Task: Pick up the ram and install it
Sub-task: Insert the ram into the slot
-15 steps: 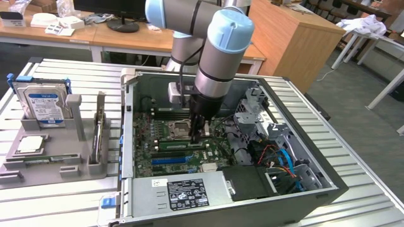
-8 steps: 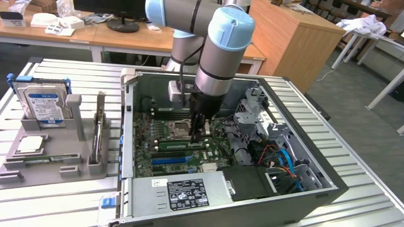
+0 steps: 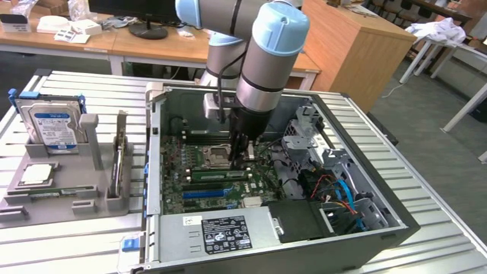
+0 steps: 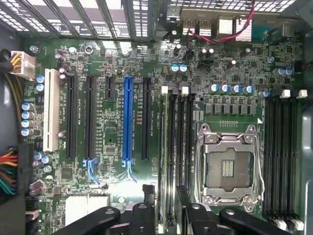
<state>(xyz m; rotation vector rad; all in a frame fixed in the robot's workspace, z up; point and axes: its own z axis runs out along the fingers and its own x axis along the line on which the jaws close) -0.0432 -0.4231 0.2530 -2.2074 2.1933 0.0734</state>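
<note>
The ram [image 3: 216, 174] is a narrow green stick standing on edge in a black slot on the motherboard, just beside the empty CPU socket [image 3: 215, 155]. In the wrist view the ram [image 4: 166, 147] is seen edge-on in the slot next to the CPU socket [image 4: 227, 169]. My gripper [image 3: 242, 162] hangs inside the open computer case right over that slot. The gripper [image 4: 165, 195] is open, with one black finger [image 4: 146, 193] on each side of the stick's line. It holds nothing.
A grey holder [image 3: 68, 194] in the exterior view's left carries a silver hard drive [image 3: 53, 125], a thin upright board [image 3: 120, 154] and a processor chip [image 3: 38, 174]. The case walls, drive cage [image 3: 312, 134], cables [image 3: 339, 194] and power supply [image 3: 220, 234] crowd the motherboard.
</note>
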